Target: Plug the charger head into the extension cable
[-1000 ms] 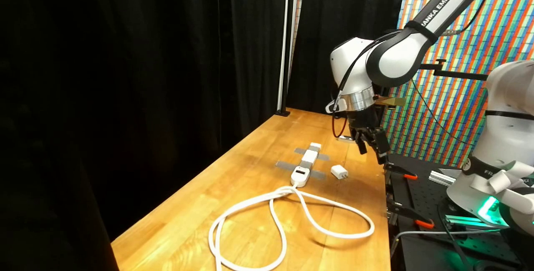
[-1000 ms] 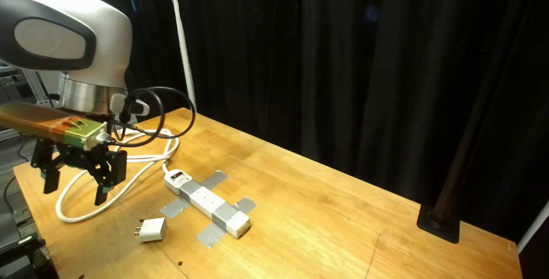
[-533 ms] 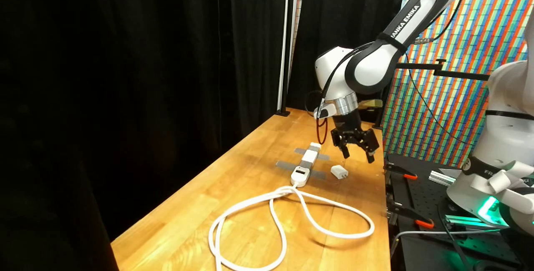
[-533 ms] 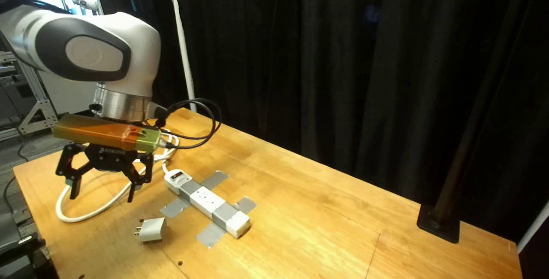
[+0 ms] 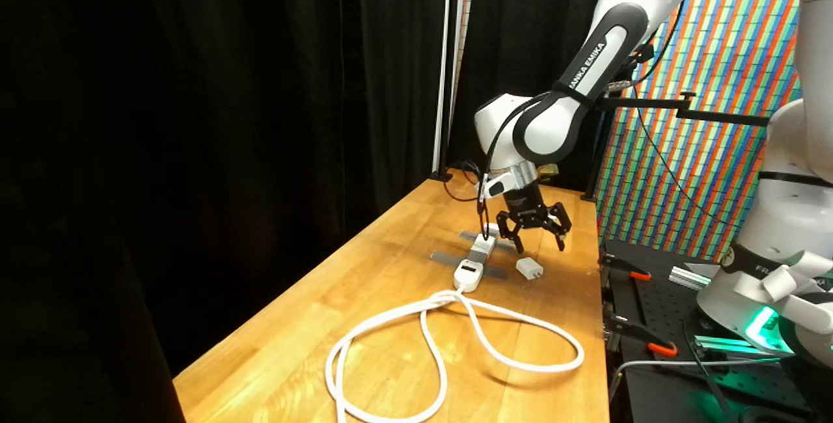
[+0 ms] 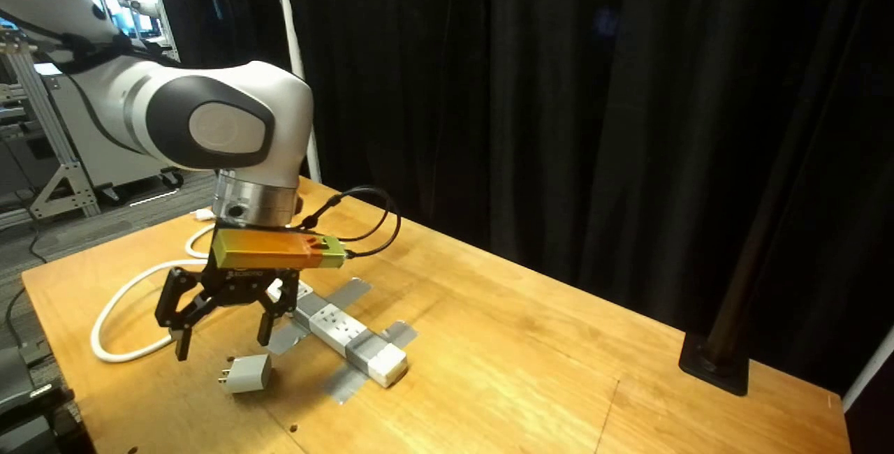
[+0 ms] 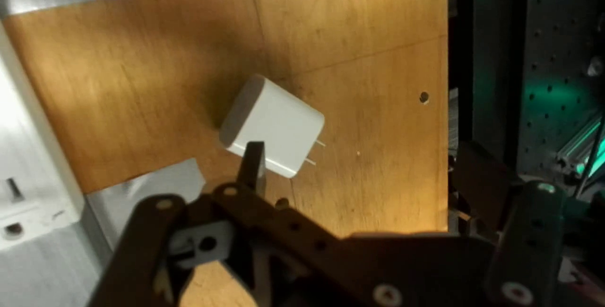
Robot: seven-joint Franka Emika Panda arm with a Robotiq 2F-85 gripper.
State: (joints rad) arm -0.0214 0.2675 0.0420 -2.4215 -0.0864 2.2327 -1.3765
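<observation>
Charger head [image 7: 279, 125] lies on the table [image 7: 378, 132] beside the extension cable's outlet strip [image 7: 38, 156]; prongs [image 7: 310, 161] point away from it, toward the table edge, oblique to the strip. Body near-square; long axis indeterminate. Gripper [image 6: 223, 346] hovers nearby, jaws wide apart.

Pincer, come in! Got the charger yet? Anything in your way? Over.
Pincer open, holding nothing. Charger on the table, unplugged. Nothing seen between the two; strip taped down off to one side.
</observation>
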